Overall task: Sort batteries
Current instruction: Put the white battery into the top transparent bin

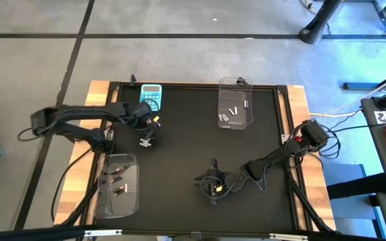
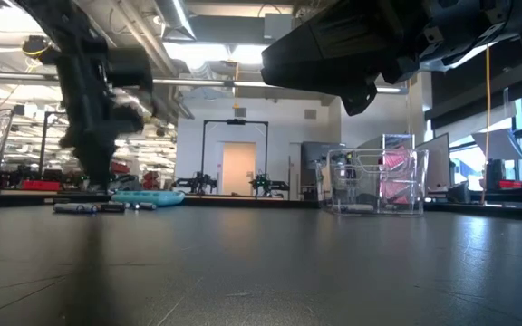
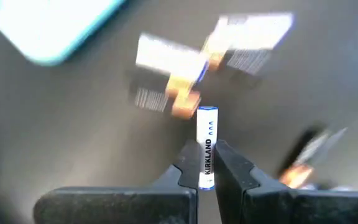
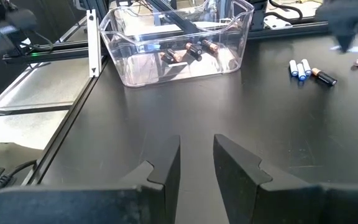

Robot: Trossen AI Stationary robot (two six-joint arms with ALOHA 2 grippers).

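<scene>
The left gripper has its two dark fingers clamped on a white AAA battery that stands on end between them; "KIRKLAND" runs along its side, with a blue band at the tip. Just beyond it more loose batteries lie blurred on the black table, white with copper-coloured ends. In the high view this gripper hangs over the table's far left part, just beside the light-blue calculator at the far edge. A clear bin at the near left corner holds a few dark batteries with copper ends; another clear bin near the far edge holds three silvery-white ones.

The right gripper waits over the near middle of the table, fingers apart and nothing between them. Past it, in its wrist view, a small group of batteries lies on the table beside the near-left bin.
</scene>
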